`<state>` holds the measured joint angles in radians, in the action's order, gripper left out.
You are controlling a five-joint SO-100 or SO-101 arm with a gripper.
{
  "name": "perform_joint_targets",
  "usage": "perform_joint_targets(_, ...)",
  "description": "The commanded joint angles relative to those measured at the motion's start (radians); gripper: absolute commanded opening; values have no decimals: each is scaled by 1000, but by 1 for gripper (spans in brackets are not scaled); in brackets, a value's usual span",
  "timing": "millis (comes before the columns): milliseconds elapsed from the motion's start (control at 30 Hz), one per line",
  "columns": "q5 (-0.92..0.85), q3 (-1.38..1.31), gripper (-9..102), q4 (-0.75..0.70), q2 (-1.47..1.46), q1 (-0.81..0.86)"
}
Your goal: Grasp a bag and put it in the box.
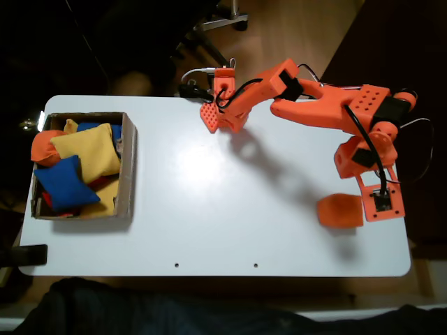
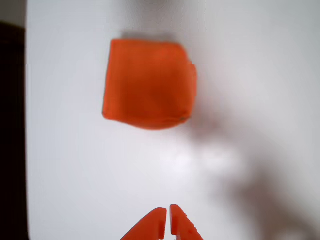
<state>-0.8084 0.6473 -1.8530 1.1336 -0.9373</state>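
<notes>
White table point(image 1: 209, 209) with rounded corners takes up most of the fixed view, and there's a bright glare patch near the middle plus two small dark holes near its front edge. Behind it is a strip of wood floor point(image 1: 300, 31) and what looks like a chair base point(image 1: 223, 17). Everything else around the table is really dark.

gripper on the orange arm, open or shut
Shut, holding nothing. In the wrist view the gripper has its fingertips nearly touching, a thin slit between them, and the small square orange fabric bag lies apart on the table.

Bare table point(image 2: 250, 75) around bag point(image 2: 147, 82)
</notes>
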Motion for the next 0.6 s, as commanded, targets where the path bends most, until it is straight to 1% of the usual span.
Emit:
perform_joint_targets(0, -18, -32, 0, -11, -5, -11)
perform_joint_targets(200, -61, -40, 0, 2, -49, -11)
perform_joint_targets(567, -138, -52, 0, 103, -75, -5)
